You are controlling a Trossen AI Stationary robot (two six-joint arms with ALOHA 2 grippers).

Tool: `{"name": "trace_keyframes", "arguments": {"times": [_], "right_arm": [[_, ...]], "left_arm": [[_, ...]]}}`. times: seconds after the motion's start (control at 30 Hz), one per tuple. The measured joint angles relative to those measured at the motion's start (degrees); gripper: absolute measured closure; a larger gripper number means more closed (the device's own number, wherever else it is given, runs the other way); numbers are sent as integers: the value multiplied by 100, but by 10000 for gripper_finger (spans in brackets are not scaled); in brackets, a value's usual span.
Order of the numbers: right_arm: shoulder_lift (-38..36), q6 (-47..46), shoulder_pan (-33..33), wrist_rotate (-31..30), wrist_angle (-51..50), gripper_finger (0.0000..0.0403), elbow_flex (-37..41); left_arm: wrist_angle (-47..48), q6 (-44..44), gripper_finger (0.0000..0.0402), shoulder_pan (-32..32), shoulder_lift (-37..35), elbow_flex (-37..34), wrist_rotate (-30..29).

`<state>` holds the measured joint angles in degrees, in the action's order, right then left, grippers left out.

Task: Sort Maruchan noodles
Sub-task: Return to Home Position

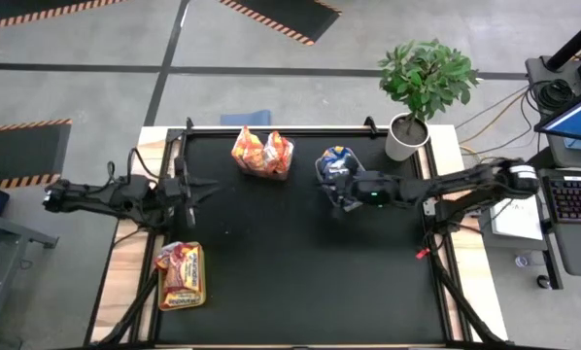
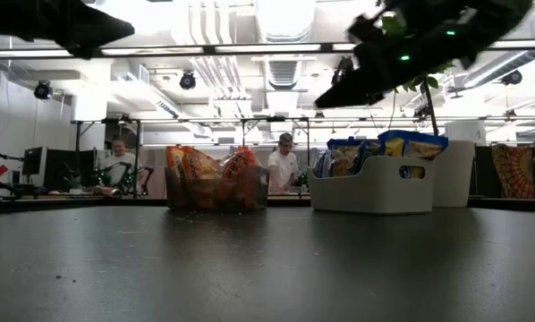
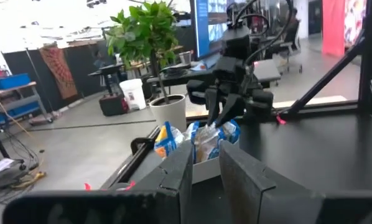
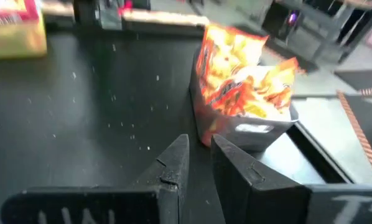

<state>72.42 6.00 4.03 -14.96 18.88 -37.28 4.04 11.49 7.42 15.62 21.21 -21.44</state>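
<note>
Overhead, the black worktop is carrying three groups of Maruchan noodles. The orange packets are standing upright in a bin near the far edge, at about the middle. Just to their right, the blue-and-yellow packets are sitting in a pale bin. The red-and-white packets are lying in a yellow-green bin at the near left edge, well apart from the other two.

The right gripper is hovering over the pale bin. Its fingers are drawn close together with only a slim gap, grasping nothing. The left gripper is hanging over the left side of the worktop, away from the packets. Its fingers are likewise nearly closed and gripping nothing.

A potted plant is standing at the far right corner, near the pale bin. Beyond the worktop, two people are sitting in the room.
</note>
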Motion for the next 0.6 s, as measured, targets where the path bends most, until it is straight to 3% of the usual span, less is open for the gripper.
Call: {"name": "trace_keyframes", "arguments": {"times": [0.23, 0.6], "right_arm": [[-1342, -12, 13, 199, 958, 345, 1314], [-3277, -155, 31, 212, 1031, 345, 2613]], "left_arm": [[-543, 10, 338, -3, -606, -664, -2], [-140, 82, 364, -3, -1573, -765, -40]]}}
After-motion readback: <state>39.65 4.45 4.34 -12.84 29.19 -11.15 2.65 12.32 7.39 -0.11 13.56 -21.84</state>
